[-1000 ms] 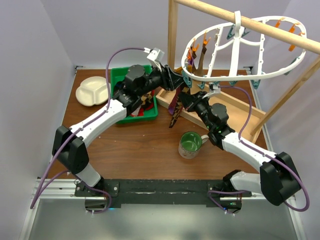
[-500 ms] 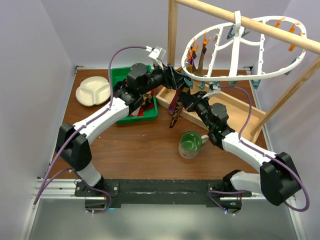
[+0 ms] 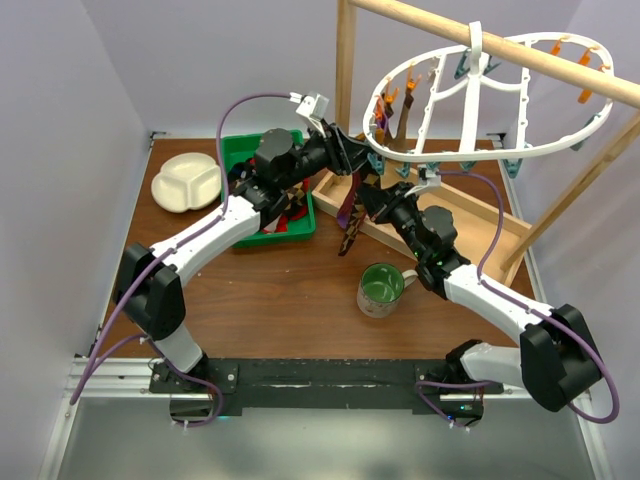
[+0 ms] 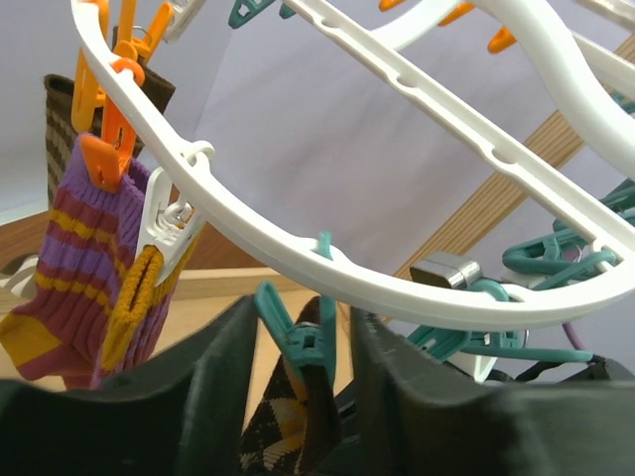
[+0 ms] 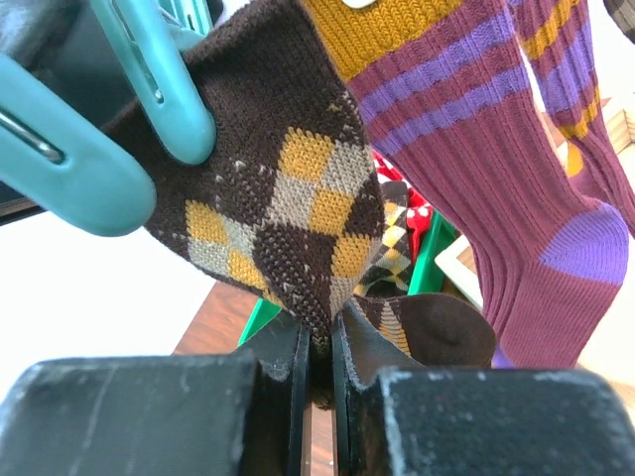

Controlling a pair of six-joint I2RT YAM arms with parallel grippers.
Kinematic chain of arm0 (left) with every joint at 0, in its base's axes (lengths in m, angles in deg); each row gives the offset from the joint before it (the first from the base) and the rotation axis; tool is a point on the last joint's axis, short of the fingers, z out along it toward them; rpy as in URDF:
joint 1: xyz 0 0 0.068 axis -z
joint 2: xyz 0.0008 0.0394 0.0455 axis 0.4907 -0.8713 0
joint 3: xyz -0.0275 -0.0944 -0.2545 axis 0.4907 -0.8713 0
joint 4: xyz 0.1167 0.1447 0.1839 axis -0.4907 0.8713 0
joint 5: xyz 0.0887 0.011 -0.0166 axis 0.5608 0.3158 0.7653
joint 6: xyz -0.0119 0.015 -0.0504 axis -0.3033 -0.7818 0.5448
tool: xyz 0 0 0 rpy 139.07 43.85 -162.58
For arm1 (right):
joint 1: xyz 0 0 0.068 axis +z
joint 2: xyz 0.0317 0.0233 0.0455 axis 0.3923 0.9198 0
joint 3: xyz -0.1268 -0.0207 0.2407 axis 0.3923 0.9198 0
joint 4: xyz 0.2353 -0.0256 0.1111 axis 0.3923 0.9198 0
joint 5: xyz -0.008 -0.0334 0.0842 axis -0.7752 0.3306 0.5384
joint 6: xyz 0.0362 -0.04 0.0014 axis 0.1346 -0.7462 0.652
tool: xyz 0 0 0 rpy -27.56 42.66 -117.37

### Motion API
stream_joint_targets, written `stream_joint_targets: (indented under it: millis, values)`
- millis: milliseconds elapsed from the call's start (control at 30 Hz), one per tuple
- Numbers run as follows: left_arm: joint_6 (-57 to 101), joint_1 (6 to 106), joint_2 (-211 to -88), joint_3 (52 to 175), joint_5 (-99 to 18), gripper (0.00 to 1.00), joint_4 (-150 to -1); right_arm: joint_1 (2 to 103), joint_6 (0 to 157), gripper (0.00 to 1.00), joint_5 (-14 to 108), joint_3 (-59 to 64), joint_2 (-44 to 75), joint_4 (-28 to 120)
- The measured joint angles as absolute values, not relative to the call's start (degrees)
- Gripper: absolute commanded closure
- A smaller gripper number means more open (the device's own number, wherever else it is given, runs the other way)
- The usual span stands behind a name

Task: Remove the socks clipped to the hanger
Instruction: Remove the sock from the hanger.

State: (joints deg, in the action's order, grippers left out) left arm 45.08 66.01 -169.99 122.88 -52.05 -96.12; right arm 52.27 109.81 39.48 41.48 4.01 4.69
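The white oval hanger (image 3: pixel 470 155) hangs by its hook from a wooden pole. A brown-cream checkered sock (image 5: pixel 298 198) hangs from a teal clip (image 4: pixel 303 342) on the hanger's near rim (image 4: pixel 298 248). My left gripper (image 4: pixel 303 327) is open, its fingers either side of that clip, with a sliver of gap at the right finger. From below, my right gripper (image 5: pixel 319 342) is shut on the checkered sock's middle. A maroon-and-purple striped sock (image 4: pixel 84 268) hangs beside it from orange clips. In the top view both grippers (image 3: pixel 350 160) (image 3: pixel 368 200) meet under the hanger's left end.
A green bin (image 3: pixel 235 150) with socks in it stands at the back left, and a white divided plate (image 3: pixel 188 182) lies left of it. A green mug (image 3: pixel 380 288) sits near my right arm. The wooden tray base (image 3: pixel 455 215) and post (image 3: pixel 346 60) carry the pole.
My left arm has reached a little further right and up towards the hanger's rim. The right arm and its hold on the sock are unchanged.
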Motion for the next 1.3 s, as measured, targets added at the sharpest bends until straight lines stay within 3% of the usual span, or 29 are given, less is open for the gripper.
stream_joint_targets:
  millis: [233,900,1000,1233,1300]
  values:
    - [46.31,65.98,-170.02,122.29,-51.98,1.0,-98.88,52.29,109.9,1.0,39.5,41.48,3.95,5.65]
    - [46.61,65.87,-170.02,122.29,-52.11,1.0,-99.64,52.27,110.07,1.0,39.48,44.03,1.22,8.19]
    - [46.61,65.87,-170.02,122.29,-52.11,0.92,-99.64,52.27,110.07,1.0,39.48,44.27,1.19,8.17]
    - [46.55,65.87,-170.02,122.27,-52.18,0.47,-99.53,52.27,110.07,1.0,39.48,44.84,0.49,8.23]
    - [46.68,65.83,-170.02,122.03,-52.33,0.42,-99.45,52.29,110.07,1.0,39.48,44.84,0.36,8.21]
